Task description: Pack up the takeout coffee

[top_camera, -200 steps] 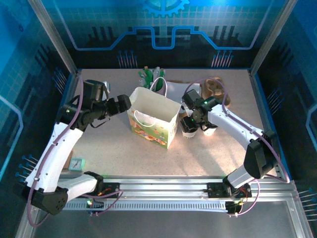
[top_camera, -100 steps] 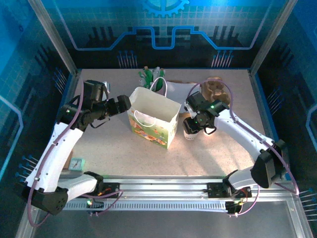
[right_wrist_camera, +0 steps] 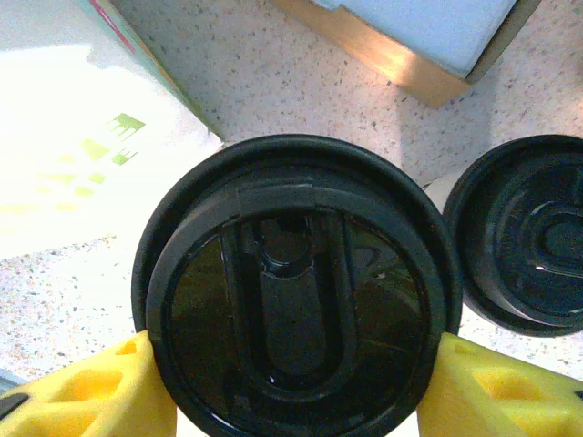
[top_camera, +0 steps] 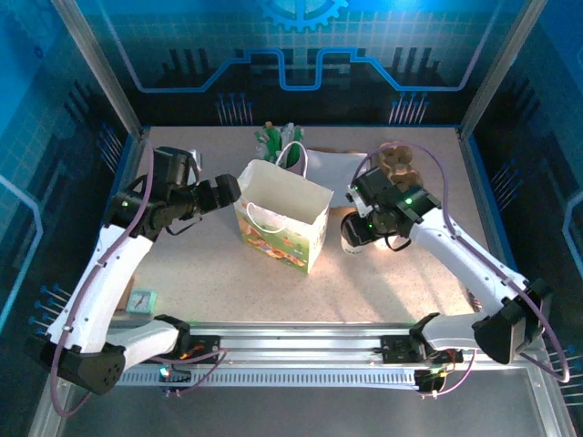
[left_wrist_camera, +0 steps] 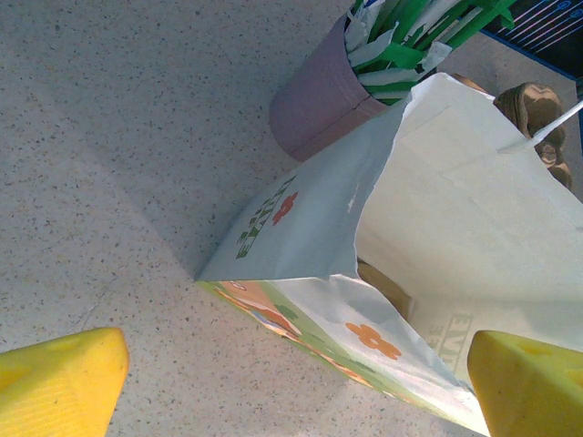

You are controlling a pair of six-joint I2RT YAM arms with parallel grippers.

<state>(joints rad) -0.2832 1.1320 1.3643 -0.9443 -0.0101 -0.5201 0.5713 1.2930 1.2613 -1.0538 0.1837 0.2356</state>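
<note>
Speckled tabletop (right_wrist_camera: 301,82) beneath glossy round black lid (right_wrist_camera: 296,291), right gripper (right_wrist_camera: 296,387) flanking it.

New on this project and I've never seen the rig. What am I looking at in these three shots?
Two robot arms are bolted at the near edge of a table. The wide picture comes from a fixed camera above and behind them. The other two come from a camera on each wrist, with yellow fingers in view. On the table are a white paper bag, a pink cup of green-and-white sticks, a brown pulp tray and two black-lidded cups. The left gripper is open at the bag's rim, holding nothing. The right gripper straddles the takeout coffee, with a second lidded cup beside it. Its fingers press on it.
</note>
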